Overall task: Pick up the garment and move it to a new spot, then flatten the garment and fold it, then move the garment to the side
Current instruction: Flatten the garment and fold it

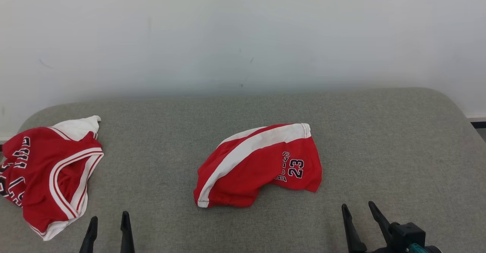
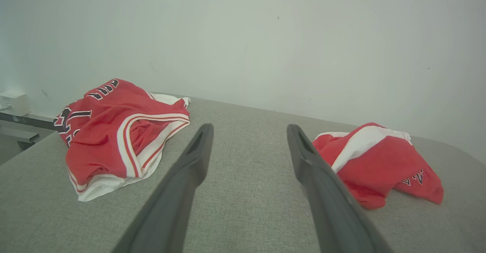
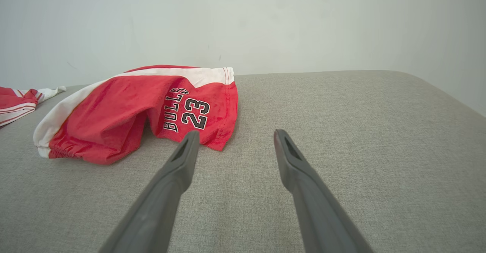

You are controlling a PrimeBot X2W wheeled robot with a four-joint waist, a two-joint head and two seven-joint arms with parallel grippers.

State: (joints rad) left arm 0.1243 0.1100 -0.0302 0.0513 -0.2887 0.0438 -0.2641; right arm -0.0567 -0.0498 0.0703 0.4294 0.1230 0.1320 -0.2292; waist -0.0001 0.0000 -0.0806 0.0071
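- Judging by how things lie, you are at the very start: no step of the task looks done yet.
- Your left gripper (image 1: 109, 217) has its fingers spread wide with nothing between them, at the near edge of the grey padded surface (image 1: 379, 139).
- Your right gripper (image 1: 357, 205) is likewise wide and empty, near the front edge on the right, and touches no cloth.
- Red shorts (image 1: 258, 165) with a white side stripe and the number 23 lie crumpled about the middle of the surface. They sit between the two grippers and a little beyond them, with one part bunched up off the fabric.
- A red jersey (image 1: 45, 173) with white trim lies rumpled at the left edge, just beyond and to the left of your left gripper and well apart from the shorts.
- You cannot tell for sure which of the two is the garment meant; the shorts, lying in the middle, are my guess.
- Everything is left for you: the pick-up and move to a new spot, the flattening, the fold, and the shift to the side.
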